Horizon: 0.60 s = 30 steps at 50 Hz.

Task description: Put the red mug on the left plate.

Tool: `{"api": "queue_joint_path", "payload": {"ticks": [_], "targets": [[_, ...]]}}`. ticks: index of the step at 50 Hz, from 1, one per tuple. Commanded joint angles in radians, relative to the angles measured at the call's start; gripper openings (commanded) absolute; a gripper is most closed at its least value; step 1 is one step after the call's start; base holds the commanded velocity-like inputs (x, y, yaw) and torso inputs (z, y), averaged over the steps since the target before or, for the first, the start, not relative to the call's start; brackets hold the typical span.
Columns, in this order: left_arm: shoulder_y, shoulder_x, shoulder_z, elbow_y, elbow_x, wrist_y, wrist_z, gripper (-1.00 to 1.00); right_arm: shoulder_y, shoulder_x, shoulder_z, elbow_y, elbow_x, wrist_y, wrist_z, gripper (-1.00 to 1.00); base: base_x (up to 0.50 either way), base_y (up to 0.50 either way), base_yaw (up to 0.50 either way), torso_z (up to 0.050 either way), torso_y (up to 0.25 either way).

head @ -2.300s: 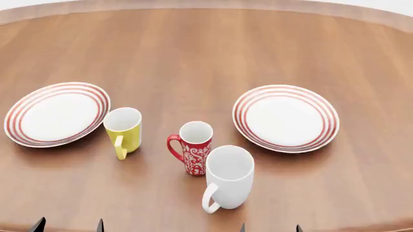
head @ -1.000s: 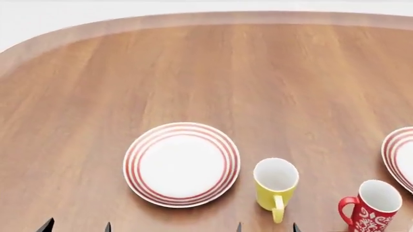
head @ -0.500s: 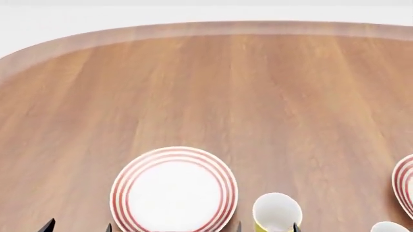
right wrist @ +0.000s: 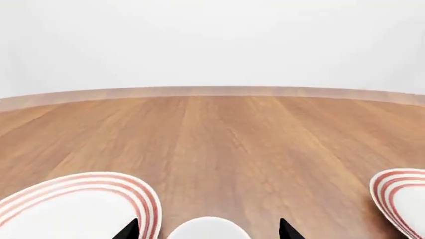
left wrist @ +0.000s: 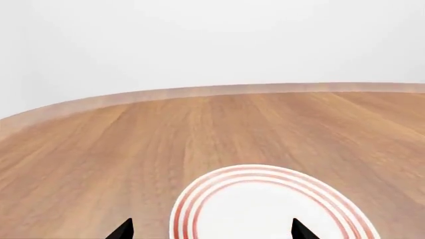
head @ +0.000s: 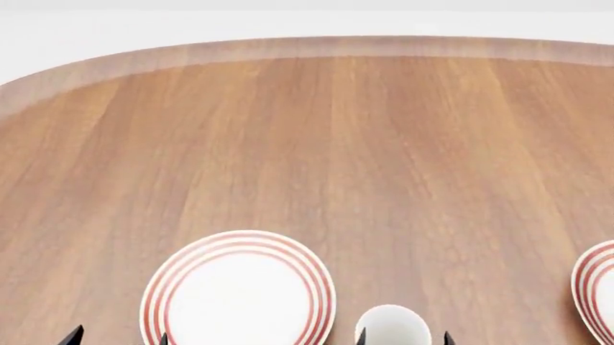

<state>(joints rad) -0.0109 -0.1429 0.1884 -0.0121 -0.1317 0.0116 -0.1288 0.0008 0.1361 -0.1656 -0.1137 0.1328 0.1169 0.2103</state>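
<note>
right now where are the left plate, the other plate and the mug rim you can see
left plate [head: 238,295]: head view, on its white centre
other plate [head: 597,287]: head view, on its red-ringed rim at the frame edge
mug rim [head: 392,327]: head view, on the white inside

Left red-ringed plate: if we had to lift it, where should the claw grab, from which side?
Pinch the rim of the round white plate with red rings: it lies flat on the wooden table, so only the edge offers a hold. Probably come from its far or left side: bare wood there, while a white-lined mug stands close at its right.
</note>
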Motion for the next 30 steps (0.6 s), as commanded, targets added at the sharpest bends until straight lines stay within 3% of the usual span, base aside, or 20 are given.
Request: {"api": "queue_joint_path", "payload": {"ticks": [1, 18, 30], "targets": [[-0.004, -0.006, 0.007, -0.007, -0.009, 0.003, -0.006, 1.00, 0.016, -0.011, 0.021, -0.191, 0.031, 0.283, 0.095, 1.00, 0.00, 0.00, 0.00, 0.000, 0.000], [-0.005, -0.016, 0.019, -0.008, -0.020, 0.004, -0.016, 1.00, 0.076, -0.111, 0.158, -0.523, 0.138, 0.755, 0.363, 1.00, 0.00, 0.00, 0.00, 0.000, 0.000], [-0.008, -0.021, 0.028, -0.017, -0.023, 0.012, -0.022, 1.00, 0.074, -0.123, 0.235, -0.588, 0.352, 0.822, 0.606, 1.00, 0.00, 0.00, 0.00, 0.000, 0.000]]}}
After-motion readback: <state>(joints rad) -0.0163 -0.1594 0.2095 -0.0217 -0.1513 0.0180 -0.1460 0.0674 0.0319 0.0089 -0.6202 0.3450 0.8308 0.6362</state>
